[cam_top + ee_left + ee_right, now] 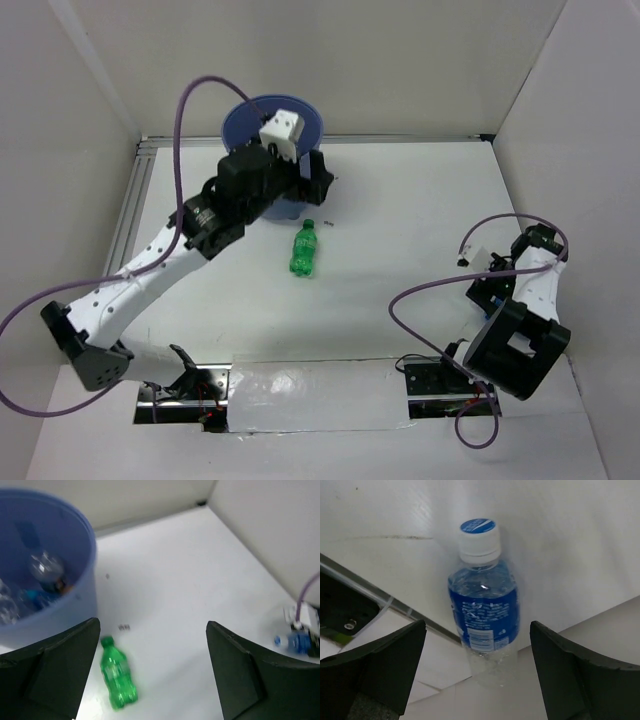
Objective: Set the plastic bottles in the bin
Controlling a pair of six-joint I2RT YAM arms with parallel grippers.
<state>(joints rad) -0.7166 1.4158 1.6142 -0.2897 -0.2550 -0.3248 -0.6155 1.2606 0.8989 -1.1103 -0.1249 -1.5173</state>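
Observation:
The blue-purple bin [305, 112] stands at the back of the table. It also shows in the left wrist view [65, 607], holding several bottles, one plain clear bottle [44, 566] among them. My left gripper [318, 182] hovers beside the bin's right side, open and empty [152, 680]. The green bottle [304, 250] lies on the table below it, near the left finger in the wrist view [118, 676]. My right gripper [487, 280] is open [477, 675] near the right wall. The clear bottle with the blue label [484, 610] lies just ahead, between its fingers' lines, and also shows in the left wrist view [295, 641].
White walls enclose the table on three sides. A metal rail [133, 205] runs along the left edge. A small dark speck [327, 222] lies above the green bottle. A taped panel [310, 395] sits at the front between the arm bases.

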